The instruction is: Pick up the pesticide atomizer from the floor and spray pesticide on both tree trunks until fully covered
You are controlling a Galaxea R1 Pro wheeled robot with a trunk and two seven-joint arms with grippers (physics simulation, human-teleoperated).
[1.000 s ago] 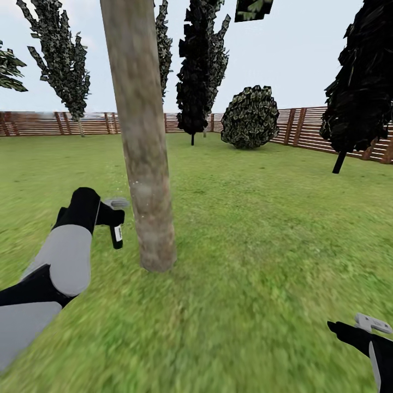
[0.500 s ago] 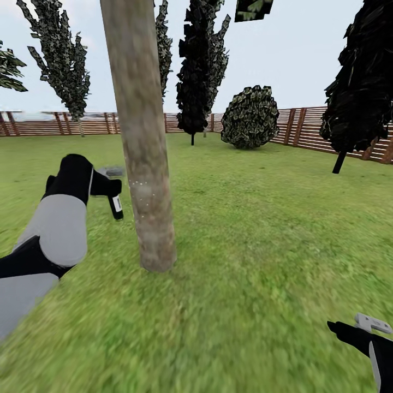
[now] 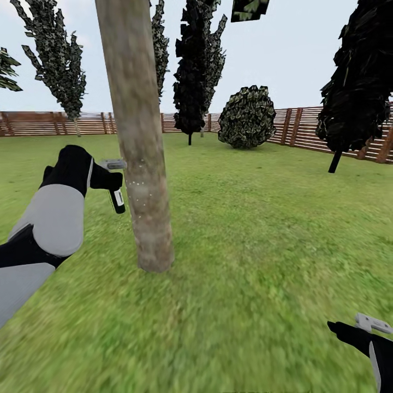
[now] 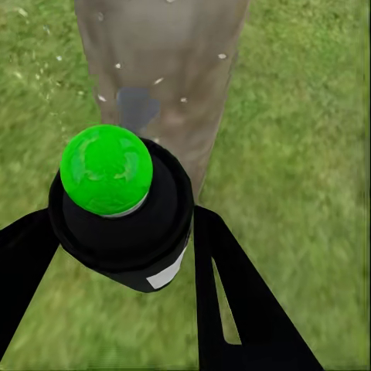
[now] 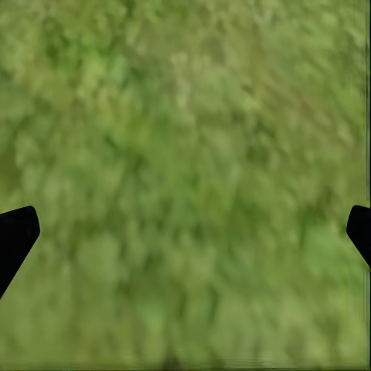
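Pesticide atomizer [image 3: 116, 200] sits clamped between your left gripper's [image 3: 113, 183] fingers, just beside the tree trunk [image 3: 143, 180] on its left flank, hanging below the fingers at about a third of the way up the visible bark. From the left wrist camera the atomizer [image 4: 124, 224] shows a green cap (not the red dot you might expect) aimed straight at the trunk [image 4: 166, 69], where a few white specks of pesticide [image 4: 158, 80] already sit. In the head view the specks [image 3: 139, 188] cluster in one small patch level with the nozzle; the bark above it and down toward the grass [image 3: 262, 229] looks bare.

Your right gripper [image 3: 364, 326] hangs low over the grass, well apart from the trunk, its fingertips spread wide with nothing between them.

Main risk, as I judge it: coverage stays patchy if you hold one height, so the trunk would never count as fully covered. You are also very close to the bark; a sideways drift could knock the atomizer against the trunk and twist it in the grip.
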